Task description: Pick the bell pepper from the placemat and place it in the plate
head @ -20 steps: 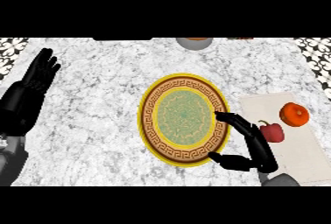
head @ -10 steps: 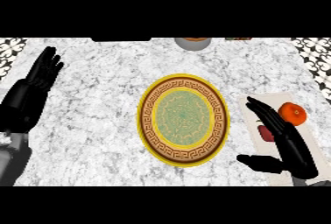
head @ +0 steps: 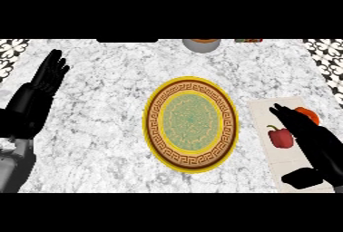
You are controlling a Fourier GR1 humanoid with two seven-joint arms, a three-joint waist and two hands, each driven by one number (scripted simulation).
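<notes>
Item one, change since the earlier frames: your right hand (head: 316, 144) is sitting further toward the right than half a second ago, having left the plate's right rim and crossed onto the placemat (head: 262, 117), so the bell pepper (head: 281, 137) is now showing almost whole where the fingers were covering it before. Item two, right hand: you are seeing it stretched open, fingers straight and pointing up and to the left, thumb splayed out low near the mat's lower end, holding nothing. Item three, bell pepper: red, green-stemmed, it is lying on the placemat just beside the left edge of that hand's fingers; whether the two are touching you cannot tell. Item four, an orange round item (head: 307, 114) is lying on the same mat above the pepper, partly hidden behind the fingers. Item five, the plate (head: 191, 82): yellow-rimmed and patterned, it is sitting in the middle of the marble counter (head: 107, 136), left of the mat, with nothing on it. Item six, your left hand (head: 44, 86) is resting open at the left edge, fingers up. Item seven, a grey vessel (head: 201, 44) is standing at the counter's far edge.
</notes>
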